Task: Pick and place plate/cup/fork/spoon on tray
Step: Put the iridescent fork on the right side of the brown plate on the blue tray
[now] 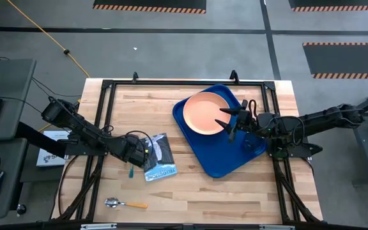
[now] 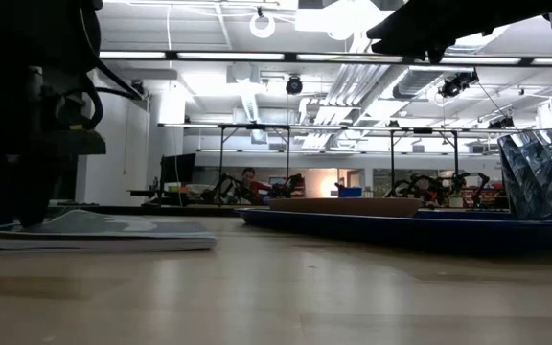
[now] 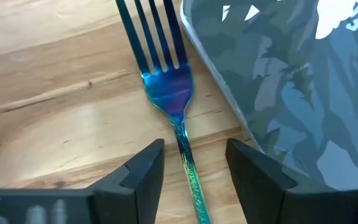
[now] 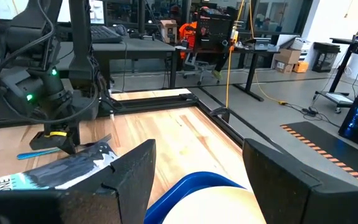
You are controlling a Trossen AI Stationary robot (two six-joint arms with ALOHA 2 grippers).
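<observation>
The teal-blue fork (image 3: 169, 93) lies flat on the wooden table beside the blue-and-white booklet (image 3: 291, 81). My left gripper (image 3: 191, 158) is open and low over it, with one finger on either side of the fork's handle (image 3: 188, 171), not touching it. In the high view this gripper (image 1: 133, 160) is at the table's left. The peach-orange plate (image 1: 204, 113) lies on the dark blue tray (image 1: 219, 160). The greyish cup (image 2: 544, 172) stands on the tray's right part (image 1: 255, 144). My right gripper (image 1: 228, 122) is open and empty above the plate's right edge. The spoon (image 1: 125, 204) lies near the front edge.
The booklet (image 1: 158, 156) lies just right of the fork, between the left arm and the tray. A black frame (image 1: 171, 83) runs around the table top. Bare wood shows between the booklet and the spoon.
</observation>
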